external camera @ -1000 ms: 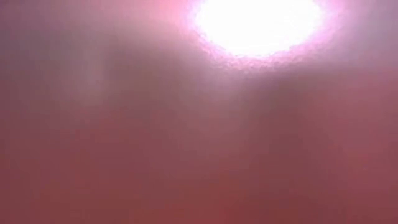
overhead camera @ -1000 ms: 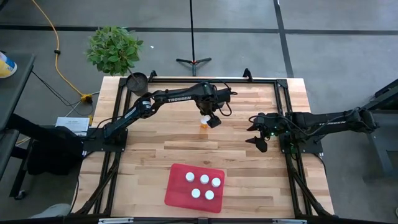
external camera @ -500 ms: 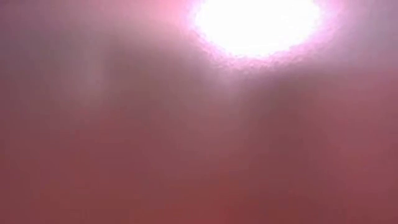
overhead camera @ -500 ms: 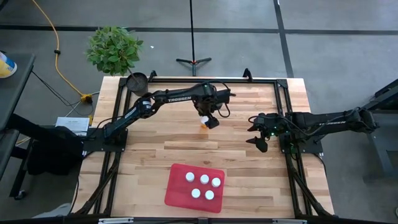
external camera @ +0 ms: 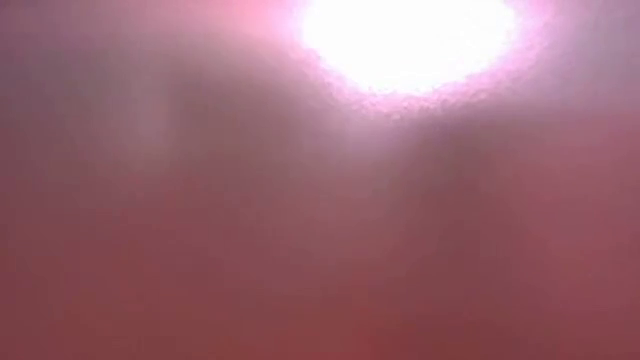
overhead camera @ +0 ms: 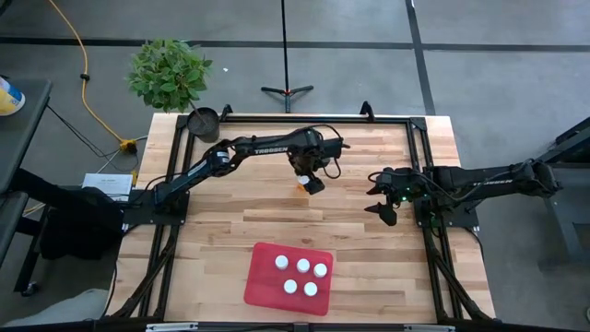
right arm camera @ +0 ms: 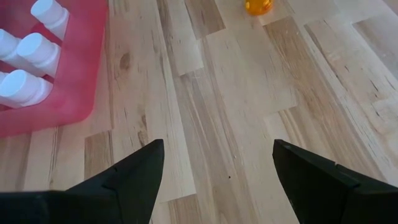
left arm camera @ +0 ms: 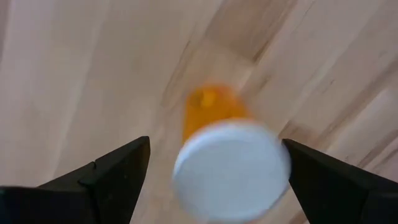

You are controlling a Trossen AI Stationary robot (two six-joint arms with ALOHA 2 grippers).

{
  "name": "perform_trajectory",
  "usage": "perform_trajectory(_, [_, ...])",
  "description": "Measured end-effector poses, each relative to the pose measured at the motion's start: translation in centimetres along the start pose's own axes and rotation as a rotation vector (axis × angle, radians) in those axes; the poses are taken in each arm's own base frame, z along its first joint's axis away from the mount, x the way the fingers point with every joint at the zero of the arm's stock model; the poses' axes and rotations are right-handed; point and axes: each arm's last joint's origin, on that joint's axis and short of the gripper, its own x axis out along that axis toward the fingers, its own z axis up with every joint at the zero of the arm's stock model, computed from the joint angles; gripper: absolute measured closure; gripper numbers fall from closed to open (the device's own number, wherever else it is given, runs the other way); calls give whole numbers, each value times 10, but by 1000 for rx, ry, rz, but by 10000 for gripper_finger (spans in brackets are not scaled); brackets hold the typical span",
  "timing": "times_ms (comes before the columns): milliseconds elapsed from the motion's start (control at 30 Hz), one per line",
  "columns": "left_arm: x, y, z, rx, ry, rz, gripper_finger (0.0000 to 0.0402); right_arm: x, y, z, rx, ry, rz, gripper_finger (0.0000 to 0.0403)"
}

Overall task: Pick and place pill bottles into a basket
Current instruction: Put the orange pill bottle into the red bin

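Observation:
One pill bottle [left arm camera: 214, 109], orange with a white cap [left arm camera: 231, 171], stands upright on the wooden table [overhead camera: 387, 267], alone near its middle; the high view shows the cap and a bit of its orange body [overhead camera: 300, 185]. My left gripper [overhead camera: 312, 182] hangs right over it, open, with a finger on either side of the cap [left arm camera: 216, 144] and touching nothing. The red basket [overhead camera: 263, 286] lies near the front edge and holds several white-capped bottles [overhead camera: 302, 266]. My right gripper [overhead camera: 379, 201] waits open at the table's right [right arm camera: 217, 146].
A small dark pot [overhead camera: 203, 120] stands at the far left corner, with a green plant [overhead camera: 169, 72] beyond the table. The low view [external camera: 320, 220] shows only a red haze under a bright spot. Bare wood lies between the lone bottle and the basket.
My left arm has drawn slightly toward the table's left, bringing its gripper closer over the lone bottle, and the white cap still shows beside it in the high view. The bottle stays in place.

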Motion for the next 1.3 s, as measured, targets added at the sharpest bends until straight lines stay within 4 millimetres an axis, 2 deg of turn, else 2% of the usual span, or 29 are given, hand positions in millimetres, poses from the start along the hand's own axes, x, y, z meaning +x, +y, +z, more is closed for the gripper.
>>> perform_trajectory(167, [8, 1, -3, 4, 57, 16, 9, 0, 0, 0, 0, 0, 0, 112])
perform_trajectory(433, [9, 1, 1, 6, 23, 28, 19, 0, 0, 0, 0, 0, 0, 112])
perform_trajectory(867, [9, 1, 3, 7, 9, 26, 94, 0, 0, 0, 0, 1, 0, 112])
perform_trajectory(1233, [9, 1, 2, 6, 14, 27, 174, 0, 0, 0, 0, 1, 0, 112])
perform_trajectory(1300, [9, 1, 2, 6, 15, 27, 177, 0, 0, 0, 0, 1, 0, 112])
